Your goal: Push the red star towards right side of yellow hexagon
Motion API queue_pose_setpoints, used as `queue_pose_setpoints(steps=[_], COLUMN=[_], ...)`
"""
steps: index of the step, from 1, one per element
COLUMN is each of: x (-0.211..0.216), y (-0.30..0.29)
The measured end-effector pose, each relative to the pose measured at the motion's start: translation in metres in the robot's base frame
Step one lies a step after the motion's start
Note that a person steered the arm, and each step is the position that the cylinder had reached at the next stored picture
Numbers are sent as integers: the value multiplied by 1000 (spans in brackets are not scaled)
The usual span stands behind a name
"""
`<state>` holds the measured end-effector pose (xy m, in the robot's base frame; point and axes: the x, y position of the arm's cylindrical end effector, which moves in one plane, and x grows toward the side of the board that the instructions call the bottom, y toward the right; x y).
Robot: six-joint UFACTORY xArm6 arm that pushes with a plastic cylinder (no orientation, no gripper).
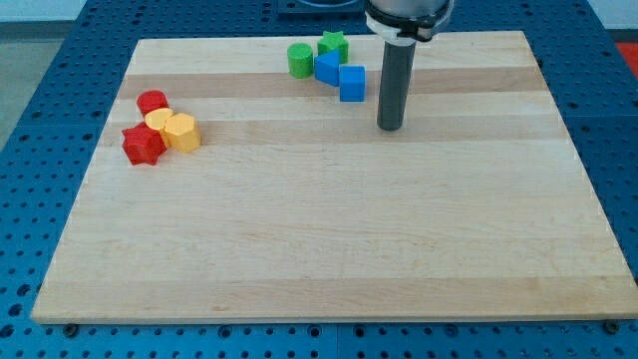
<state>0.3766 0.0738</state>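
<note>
Our tip (390, 128) holds nothing; it is a bare rod. The red star (142, 145) lies far to its left, touching the yellow hexagon (181, 132). It looks light, rigid and prone to spin, so we should push its left face squarely.

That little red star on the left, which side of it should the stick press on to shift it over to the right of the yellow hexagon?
No gripping, only pushing. The red star lies left of and below the yellow hexagon, touching it. My tip stands far to the view's right, so I would probably circle round and push the star's left face, passing beneath the hexagon.
</note>
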Motion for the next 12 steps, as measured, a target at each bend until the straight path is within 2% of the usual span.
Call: queue_pose_setpoints(steps=[3,4,6,8,9,10,12], x=[1,14,65,80,80,80,77], y=[-2,-38,-181,-226,-281,-283,-341])
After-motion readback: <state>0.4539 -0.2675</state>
